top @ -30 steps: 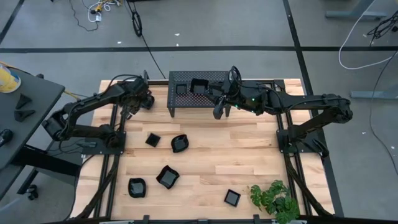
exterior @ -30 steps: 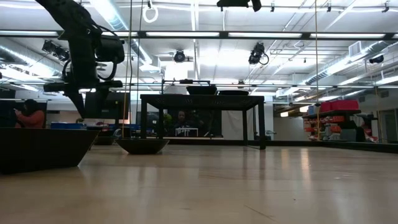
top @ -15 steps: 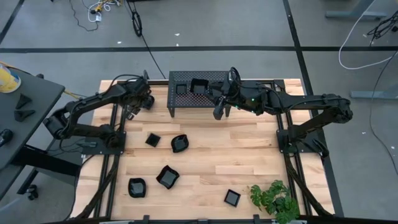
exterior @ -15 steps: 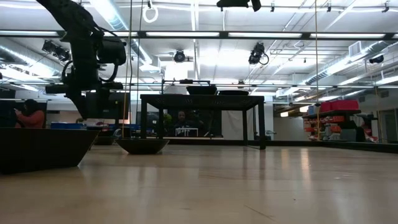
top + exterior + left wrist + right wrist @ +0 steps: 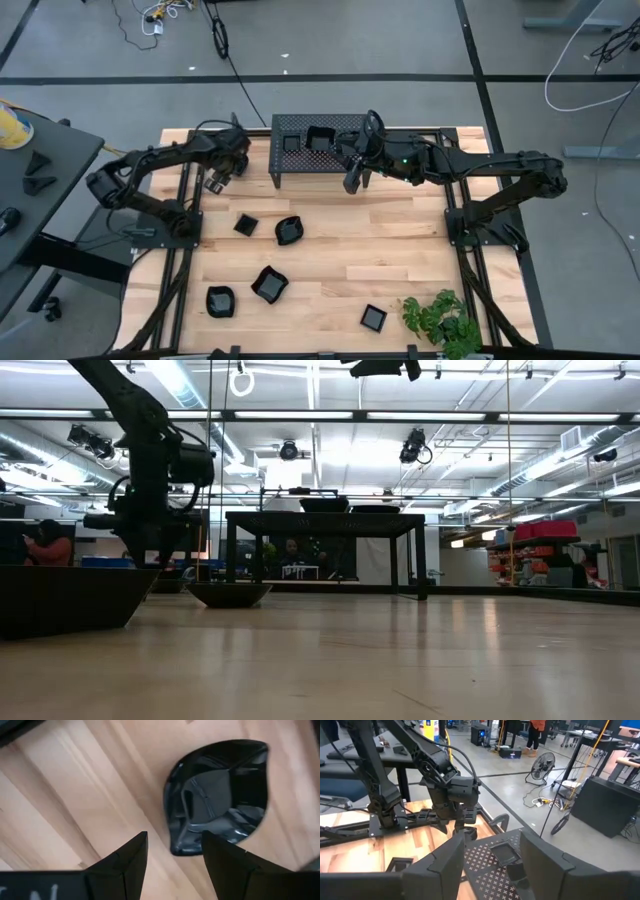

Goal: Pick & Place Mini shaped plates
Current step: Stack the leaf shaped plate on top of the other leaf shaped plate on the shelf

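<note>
Six small glossy black plates lie flat on the wooden table: a square one (image 5: 246,225), a rounded one (image 5: 289,230), a wavy one (image 5: 269,284), one (image 5: 220,300) near the front edge, a square one (image 5: 373,318), and one by my left gripper. Two more (image 5: 291,143) (image 5: 320,137) sit on top of the perforated stand (image 5: 345,125). My left gripper (image 5: 224,172) hangs open over bare wood left of the stand; its wrist view shows a rounded plate (image 5: 220,795) just past the open fingers (image 5: 175,851). My right gripper (image 5: 352,176) hovers open at the stand's front right part (image 5: 490,855).
A potted plant (image 5: 440,318) stands at the table's near right corner. The stand on legs (image 5: 320,550) occupies the far middle. Arm frames run along both table sides. Bare wood lies between the stand and the plates. A person (image 5: 45,545) shows in the room behind.
My left gripper has come down toward the table and shifted a little toward the table's right, its arm swinging with it. The plates and my right arm have stayed where they were.
</note>
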`<state>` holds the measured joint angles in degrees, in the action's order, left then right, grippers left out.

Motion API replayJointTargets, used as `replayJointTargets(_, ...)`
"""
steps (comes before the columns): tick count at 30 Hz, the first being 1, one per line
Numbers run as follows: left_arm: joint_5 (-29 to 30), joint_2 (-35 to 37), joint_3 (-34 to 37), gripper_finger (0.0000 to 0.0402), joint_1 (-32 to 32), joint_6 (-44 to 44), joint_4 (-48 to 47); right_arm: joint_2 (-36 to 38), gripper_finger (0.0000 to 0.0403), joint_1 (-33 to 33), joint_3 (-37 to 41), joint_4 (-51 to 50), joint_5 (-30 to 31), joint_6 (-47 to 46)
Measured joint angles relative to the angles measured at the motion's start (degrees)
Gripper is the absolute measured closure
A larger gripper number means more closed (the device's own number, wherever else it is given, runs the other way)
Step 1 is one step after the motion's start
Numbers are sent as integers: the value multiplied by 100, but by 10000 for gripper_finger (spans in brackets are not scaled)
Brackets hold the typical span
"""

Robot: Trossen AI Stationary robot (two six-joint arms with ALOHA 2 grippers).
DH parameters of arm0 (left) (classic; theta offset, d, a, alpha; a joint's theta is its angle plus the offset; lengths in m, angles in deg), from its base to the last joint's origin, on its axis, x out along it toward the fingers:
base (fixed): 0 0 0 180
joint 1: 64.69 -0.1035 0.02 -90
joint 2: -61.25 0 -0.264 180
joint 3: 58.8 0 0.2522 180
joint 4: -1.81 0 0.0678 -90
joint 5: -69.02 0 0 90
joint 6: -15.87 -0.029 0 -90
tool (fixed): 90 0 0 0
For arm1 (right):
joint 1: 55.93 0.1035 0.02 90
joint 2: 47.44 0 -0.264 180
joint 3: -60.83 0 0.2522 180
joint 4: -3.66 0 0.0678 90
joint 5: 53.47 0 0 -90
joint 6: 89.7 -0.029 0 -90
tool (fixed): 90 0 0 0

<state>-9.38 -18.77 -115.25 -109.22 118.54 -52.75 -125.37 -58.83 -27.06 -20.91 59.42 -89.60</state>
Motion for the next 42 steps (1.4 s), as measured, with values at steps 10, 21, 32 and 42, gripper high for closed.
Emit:
replayJointTargets(10,134,-488,0,209,-2,18,49,0,208,0,0,-4,0,36)
replayJointTargets(21,496,-635,0,209,-100,-88,195,0,208,0,0,-6,2,41)
replayJointTargets(32,428,-659,-2,209,-164,-179,221,0,208,0,0,-6,2,56)
replayJointTargets(42,251,-1039,-2,209,-91,-108,372,0,208,0,0,-1,2,52)
